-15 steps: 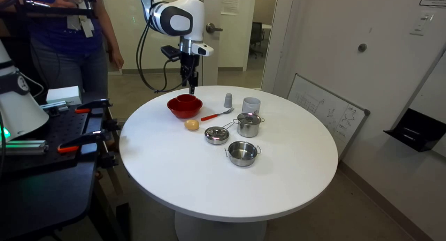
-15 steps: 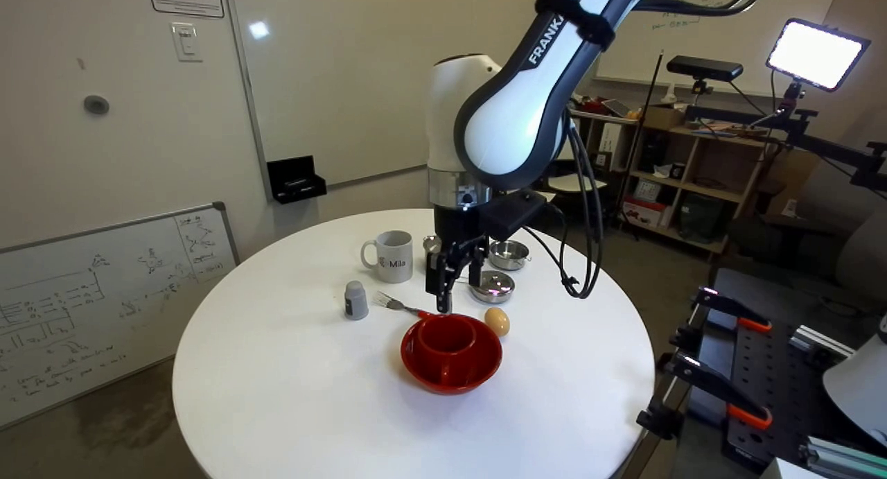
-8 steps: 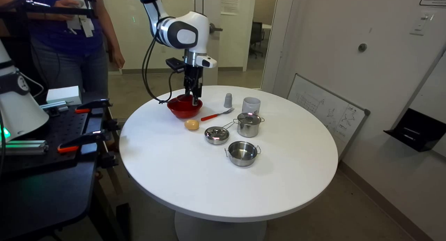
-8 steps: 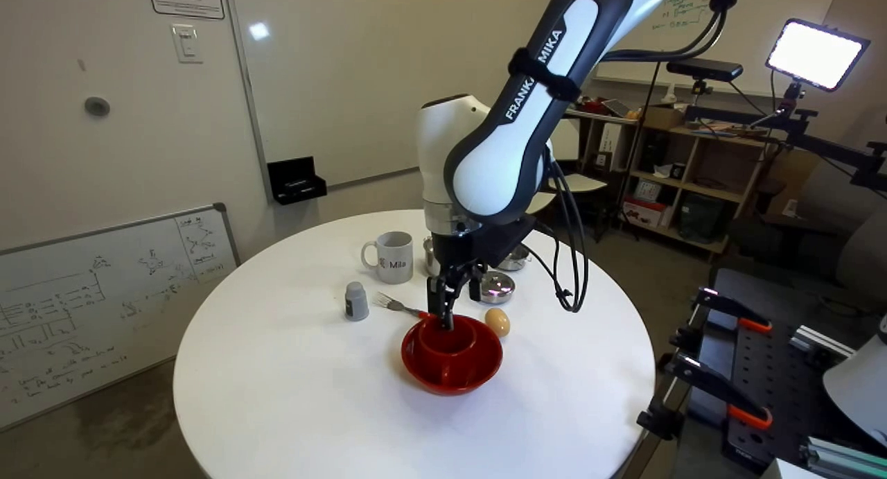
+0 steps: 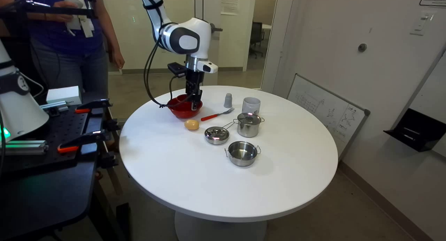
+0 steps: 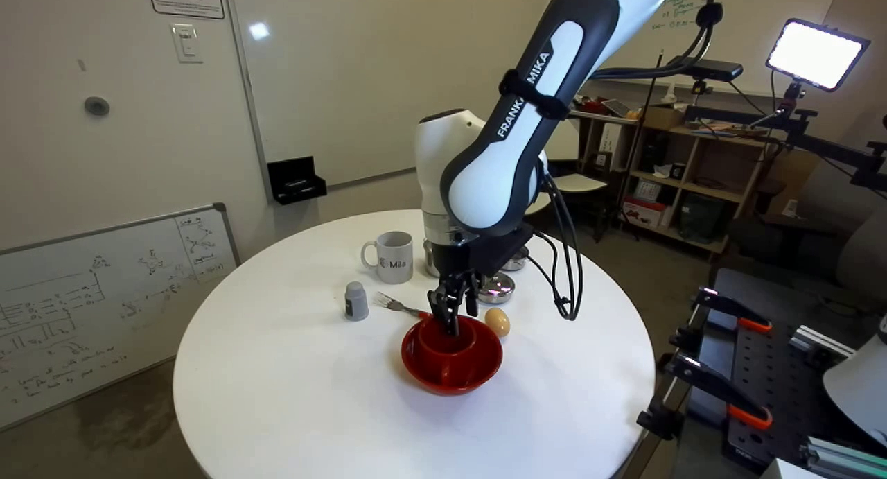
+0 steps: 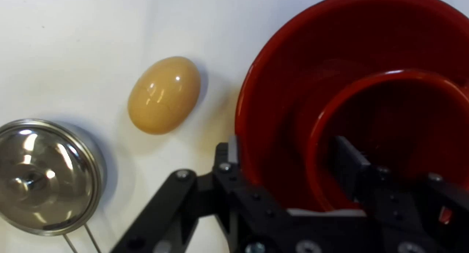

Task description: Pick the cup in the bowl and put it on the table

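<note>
Wrist view: the gripper (image 7: 288, 150) is gaping at the cup (image 7: 406, 115) — reach looking done, the lift from bowl (image 7: 307, 59) to worktop (image 7: 106, 29) waiting.

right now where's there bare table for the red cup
In an exterior view, the table is bare between the open steel pot and near rim, and between egg and left rim. Crowded: by the red bowl, with gripper, fork and egg.
</note>
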You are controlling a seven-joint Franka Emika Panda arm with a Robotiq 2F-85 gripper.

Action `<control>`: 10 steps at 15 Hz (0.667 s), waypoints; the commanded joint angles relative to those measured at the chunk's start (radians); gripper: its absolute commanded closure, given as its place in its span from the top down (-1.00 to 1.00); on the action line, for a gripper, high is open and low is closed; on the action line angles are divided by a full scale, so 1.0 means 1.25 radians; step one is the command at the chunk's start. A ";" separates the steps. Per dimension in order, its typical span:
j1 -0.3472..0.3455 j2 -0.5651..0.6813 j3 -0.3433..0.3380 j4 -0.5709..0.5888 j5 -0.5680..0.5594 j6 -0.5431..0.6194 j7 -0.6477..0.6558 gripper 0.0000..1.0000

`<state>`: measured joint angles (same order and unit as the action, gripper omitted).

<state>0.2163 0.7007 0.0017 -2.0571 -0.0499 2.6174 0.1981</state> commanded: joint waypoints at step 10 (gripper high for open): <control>-0.002 0.014 0.002 0.035 0.016 -0.011 0.023 -1.00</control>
<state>0.2119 0.6985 0.0059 -2.0333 -0.0383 2.6148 0.2117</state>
